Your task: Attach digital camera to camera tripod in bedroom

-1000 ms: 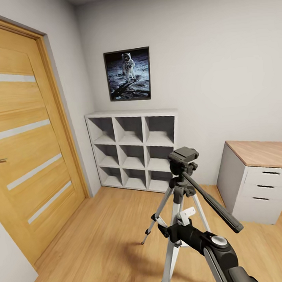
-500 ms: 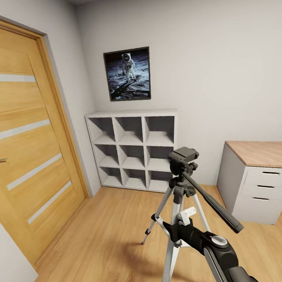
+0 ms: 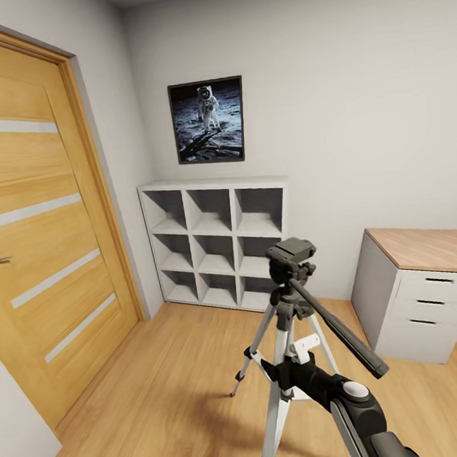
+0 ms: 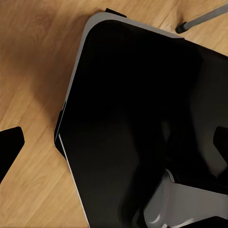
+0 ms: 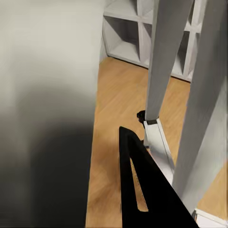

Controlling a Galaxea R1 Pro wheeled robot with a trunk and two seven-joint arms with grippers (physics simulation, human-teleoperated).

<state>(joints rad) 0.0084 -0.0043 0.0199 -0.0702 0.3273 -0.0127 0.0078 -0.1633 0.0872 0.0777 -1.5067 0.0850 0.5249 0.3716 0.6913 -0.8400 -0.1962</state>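
Standing on the wood-plank floor [image 3: 152,399] close in front of the robot, the tall camera tripod with silver-grey legs and black joints [image 3: 285,334] carries a bare black head [image 3: 291,253] with a long pan handle [image 3: 340,333] slanting down toward the robot's right; no small black digital camera can be made out on it or anywhere else in these views. The right arm [image 3: 338,395] reaches in low against the tripod's legs, and its wrist view looks along one dark finger [image 5: 142,190] at a grey leg [image 5: 164,61] just beside it, but whether the right jaws are open, closed or holding anything I cannot tell. The left wrist view gives mostly a dark body and a strip of floor, so the state of the left jaws cannot be told either. Beyond the tripod stand a white cube shelf [image 3: 216,246] under a framed astronaut picture [image 3: 207,120], a wooden door [image 3: 42,222] to the left and a white drawer unit with a wooden worktop [image 3: 422,247] to the right. My judgement is that the step calls for holding the tripod by its leg with the right gripper and moving it, and bringing the camera level down onto the head plate.
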